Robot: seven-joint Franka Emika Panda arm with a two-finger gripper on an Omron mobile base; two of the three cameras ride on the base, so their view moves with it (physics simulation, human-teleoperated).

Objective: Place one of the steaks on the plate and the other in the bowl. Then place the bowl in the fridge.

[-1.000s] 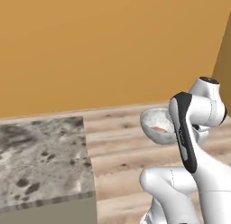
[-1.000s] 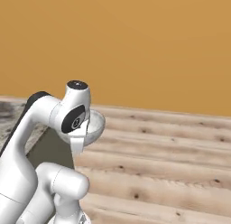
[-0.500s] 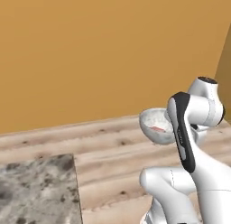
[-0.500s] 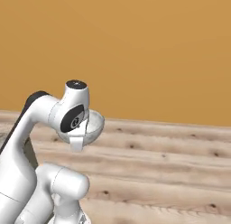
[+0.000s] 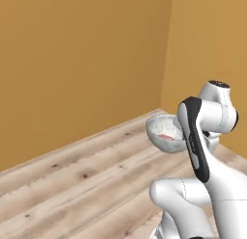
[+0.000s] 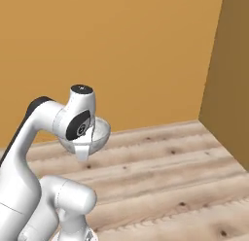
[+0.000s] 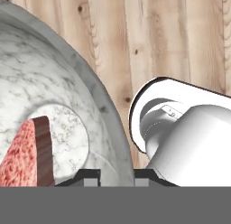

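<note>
The whitish-grey mottled bowl (image 5: 164, 129) hangs in the air over the wooden floor, level, close in front of the arm's upper links. My gripper (image 7: 116, 175) is shut on the bowl (image 7: 63, 96), one fingertip on each side of its near rim. A pink-red steak (image 7: 25, 157) with a dark brown edge lies on the bowl's bottom and shows as a pink patch, the steak (image 5: 166, 136), from the left base. From the right base, the bowl (image 6: 100, 133) peeks out behind the wrist. The plate, the other steak and the fridge are out of view.
Pale wooden floor (image 5: 72, 180) spreads under and ahead of the base. Two orange walls meet in a corner (image 5: 168, 50) beyond the bowl. A darker wall face (image 6: 233, 79) stands close on the right.
The base has turned: the grey stone counter slid out of the left base view and a wall corner came in. The bowl stays held in the same place relative to the arm.
</note>
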